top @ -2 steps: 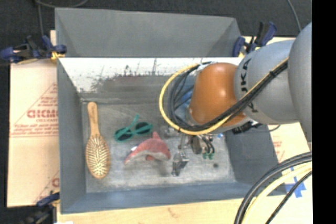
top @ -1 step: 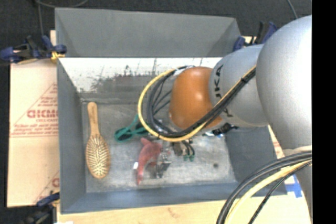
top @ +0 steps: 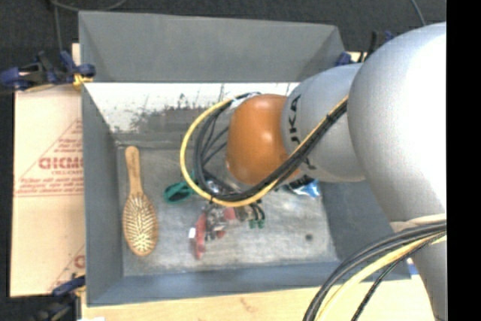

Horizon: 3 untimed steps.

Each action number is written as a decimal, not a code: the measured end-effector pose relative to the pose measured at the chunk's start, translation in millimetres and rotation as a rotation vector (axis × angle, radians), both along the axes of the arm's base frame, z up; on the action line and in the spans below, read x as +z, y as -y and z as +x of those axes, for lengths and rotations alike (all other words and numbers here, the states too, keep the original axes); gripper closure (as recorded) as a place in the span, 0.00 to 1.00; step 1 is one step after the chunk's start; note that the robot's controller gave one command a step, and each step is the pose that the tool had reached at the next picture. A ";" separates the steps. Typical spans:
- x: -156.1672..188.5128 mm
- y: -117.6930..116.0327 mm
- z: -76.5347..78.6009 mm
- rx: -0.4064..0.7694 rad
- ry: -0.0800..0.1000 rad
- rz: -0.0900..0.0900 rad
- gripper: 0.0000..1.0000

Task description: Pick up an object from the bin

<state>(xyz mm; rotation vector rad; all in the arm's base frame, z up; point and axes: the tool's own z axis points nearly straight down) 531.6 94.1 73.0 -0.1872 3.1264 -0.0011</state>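
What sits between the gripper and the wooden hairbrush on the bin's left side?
Only a green thing, and a small red thing lying right next to the gripper toward the hairbrush; the rest is bare bin floor.

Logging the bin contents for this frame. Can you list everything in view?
bin: 1, grey metal, centre of the view
hairbrush: 1, light wood, left of the bin floor, handle toward the far wall
green thing: 1, green, mid floor, left of the gripper, kind unclear
red thing: 1, red, small, toward the near wall
small green piece: 1, dark green, right of the gripper
blue thing: 1, blue and white, right of the floor, partly under the arm
arm: 1, silver-grey, reaching in from the right
orange cover: 1, on the wrist
cables: yellow and black, looped round the cover
gripper: 1, low over the mid floor
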 end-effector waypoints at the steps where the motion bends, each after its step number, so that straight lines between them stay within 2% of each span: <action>1: 0.0 0.0 0.0 0.000 0.000 0.000 1.00; 2: 39.2 5.8 -4.2 -0.016 -0.015 -0.001 1.00; 3: 100.6 11.2 -0.6 -0.023 -0.011 0.000 1.00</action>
